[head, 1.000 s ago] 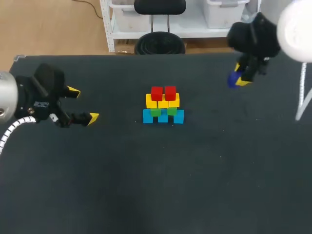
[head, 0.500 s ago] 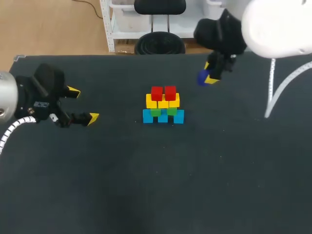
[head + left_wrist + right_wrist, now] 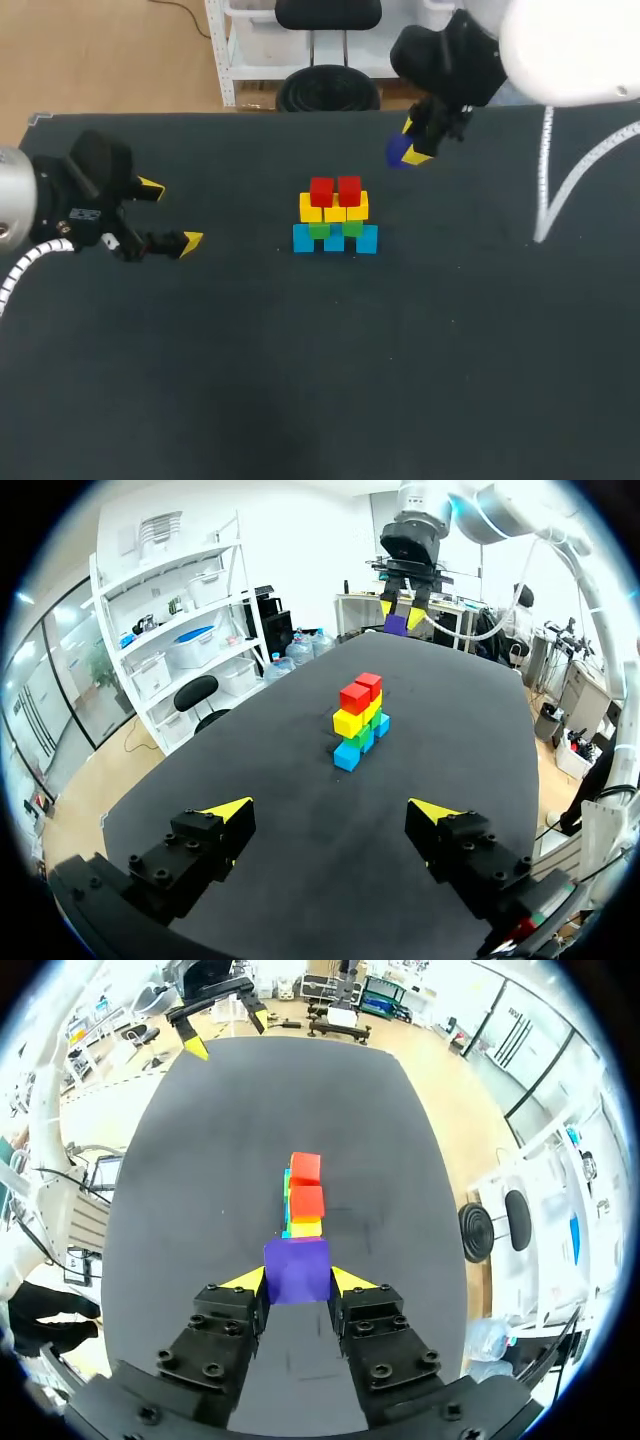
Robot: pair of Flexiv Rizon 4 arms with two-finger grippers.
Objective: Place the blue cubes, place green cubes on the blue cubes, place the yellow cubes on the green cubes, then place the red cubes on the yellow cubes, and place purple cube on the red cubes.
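Fingers of the right gripper (image 3: 412, 148) were clamped on the purple cube (image 3: 398, 152), the arm hanging raised beyond the stack (image 3: 335, 217) and off to its right side, fingers pointing down. Well to the stack's left, the left gripper (image 3: 171, 213) hung high over the table (image 3: 300, 380), fingers spread wide, aimed at the stack.

The purple cube (image 3: 397, 152) nearer the stack (image 3: 335, 216)
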